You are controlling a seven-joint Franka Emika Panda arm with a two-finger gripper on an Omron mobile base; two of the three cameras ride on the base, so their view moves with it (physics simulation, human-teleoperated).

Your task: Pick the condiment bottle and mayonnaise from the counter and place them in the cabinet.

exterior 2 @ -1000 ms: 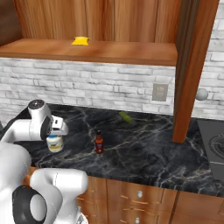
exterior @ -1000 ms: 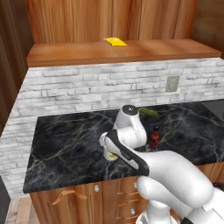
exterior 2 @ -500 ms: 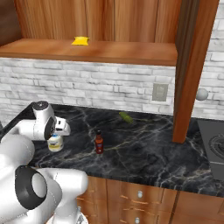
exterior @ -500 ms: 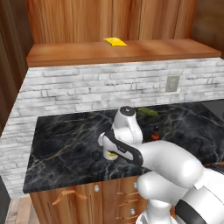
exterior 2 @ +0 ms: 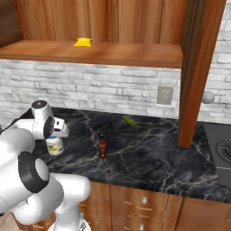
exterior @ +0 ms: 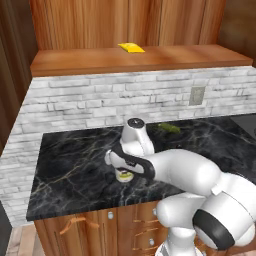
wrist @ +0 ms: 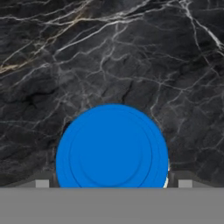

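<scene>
The mayonnaise [wrist: 112, 146] shows its round blue lid right below the hand, standing on the black marble counter [wrist: 131, 52]. My gripper [wrist: 113, 183] is closed on the jar, and its fingertips [wrist: 42, 183] are against both sides. From the right base view the white jar [exterior 2: 55, 145] stands under the hand [exterior 2: 56, 133], and the slim dark red condiment bottle [exterior 2: 102, 146] stands upright to its right. In the left base view the jar [exterior: 123, 175] peeks out beneath the hand. The cabinet shelf [exterior 2: 113, 52] runs above the brick wall.
A yellow thing [exterior 2: 83, 42] lies on the cabinet shelf [exterior: 150, 57]. A small green thing [exterior 2: 130, 121] lies on the counter near the back wall. A wooden post [exterior 2: 194, 72] stands at the right, with a stove top [exterior 2: 221, 153] beyond it. Drawers [exterior 2: 144, 203] front the counter.
The hand has moved a little to the left with the mayonnaise, and the arm's elbow has swung. The bottle stands where it was.
</scene>
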